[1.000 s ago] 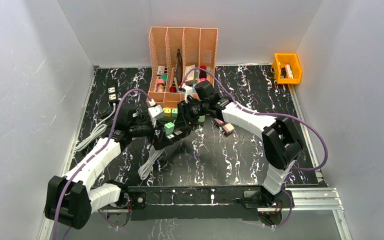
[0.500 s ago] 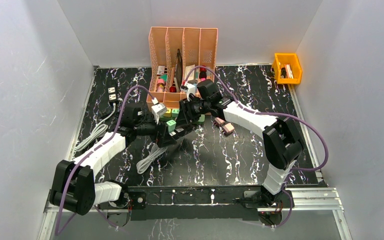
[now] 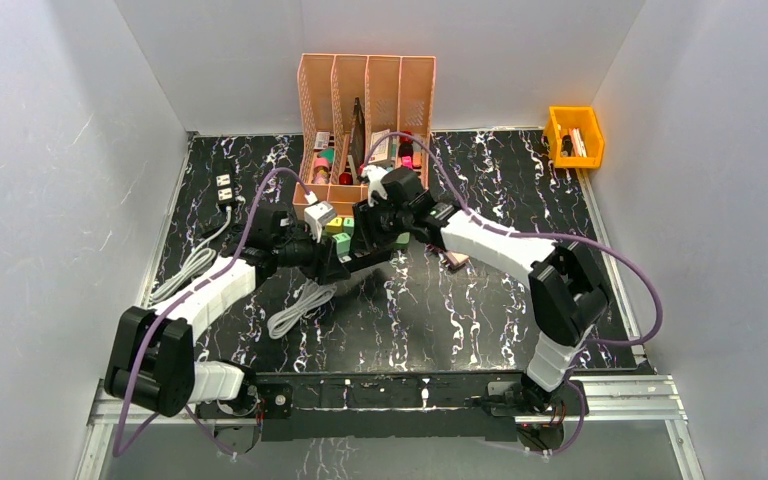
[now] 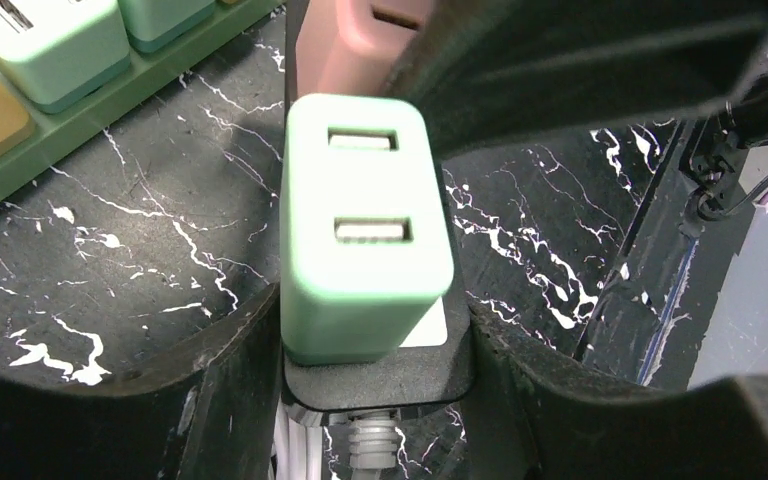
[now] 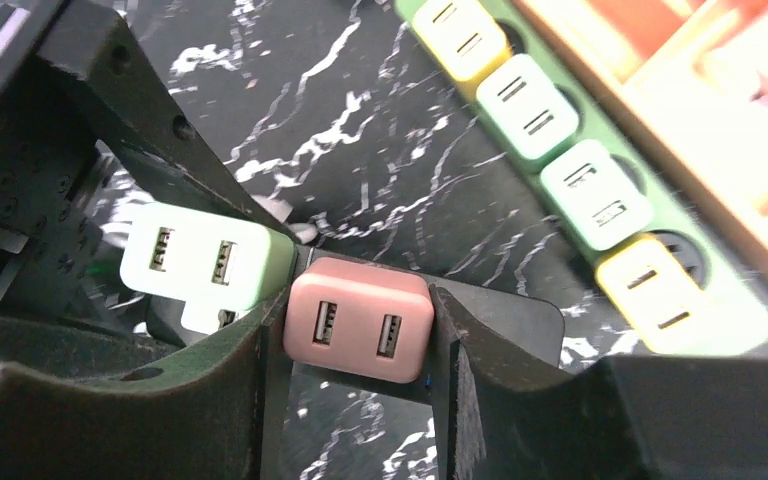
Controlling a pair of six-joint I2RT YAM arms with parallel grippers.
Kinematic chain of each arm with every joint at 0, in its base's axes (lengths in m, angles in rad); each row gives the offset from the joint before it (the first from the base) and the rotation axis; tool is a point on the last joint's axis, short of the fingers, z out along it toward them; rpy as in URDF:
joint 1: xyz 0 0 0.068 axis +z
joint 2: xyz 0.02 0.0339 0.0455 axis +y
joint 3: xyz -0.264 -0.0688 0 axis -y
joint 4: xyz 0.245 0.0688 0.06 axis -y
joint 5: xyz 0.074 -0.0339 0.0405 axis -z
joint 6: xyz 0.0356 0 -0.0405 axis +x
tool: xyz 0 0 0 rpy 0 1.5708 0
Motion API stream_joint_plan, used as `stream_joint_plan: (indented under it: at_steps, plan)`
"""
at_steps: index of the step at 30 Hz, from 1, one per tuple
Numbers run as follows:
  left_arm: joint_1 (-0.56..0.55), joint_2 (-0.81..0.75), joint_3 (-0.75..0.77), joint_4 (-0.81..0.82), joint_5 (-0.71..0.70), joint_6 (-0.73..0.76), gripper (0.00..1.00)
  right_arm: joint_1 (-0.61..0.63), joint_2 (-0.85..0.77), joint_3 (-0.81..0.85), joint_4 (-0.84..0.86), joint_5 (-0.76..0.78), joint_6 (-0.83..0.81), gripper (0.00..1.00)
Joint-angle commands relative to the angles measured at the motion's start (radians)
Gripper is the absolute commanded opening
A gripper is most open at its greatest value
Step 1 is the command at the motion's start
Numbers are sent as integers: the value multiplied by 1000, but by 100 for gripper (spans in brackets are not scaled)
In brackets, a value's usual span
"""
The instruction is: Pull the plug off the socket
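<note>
- Desk (image 3: 480,300): black slab, glossy, veined white like marble
- Walls (image 3: 60,150): plain pale grey, matte, closing the desk on three sides
- Rack (image 3: 365,80): orange plastic mesh, four upright slots, against the back wall, stuffed with small items
- Bin (image 3: 574,135): orange, open-topped, in the far right corner
- Strip (image 4: 100,112): long green bar just in front of the rack, carrying a row of squared yellow and mint blocks
- Socket (image 4: 380,375): matte black bar on the near side of the strip; your left jaws pinch it by its two long sides
- Green plug (image 4: 365,230): mint, smooth, round-cornered block with two USB slots on its face, seated on the socket
- Pink plug (image 5: 360,322): same shape, two USB slots, seated on the socket and touching the green plug; your right jaws are pressed onto its two sides
- Cable (image 3: 300,305): white, ribbed, looped on the desk beside your left arm
</note>
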Motion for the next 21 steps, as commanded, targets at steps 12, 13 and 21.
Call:
stream_joint_plan:
  at_steps: [12, 13, 21]
  plan:
    - [5, 10, 52, -11, -68, 12, 0, -104, -146, -10, 82, -8, -7, 0]
    - [6, 6, 50, -10, -80, 12, 0, -127, -158, -17, 59, 22, 6, 0]
    - [6, -27, 47, -29, -150, 39, 0, -514, -228, -245, -254, -157, 271, 0]
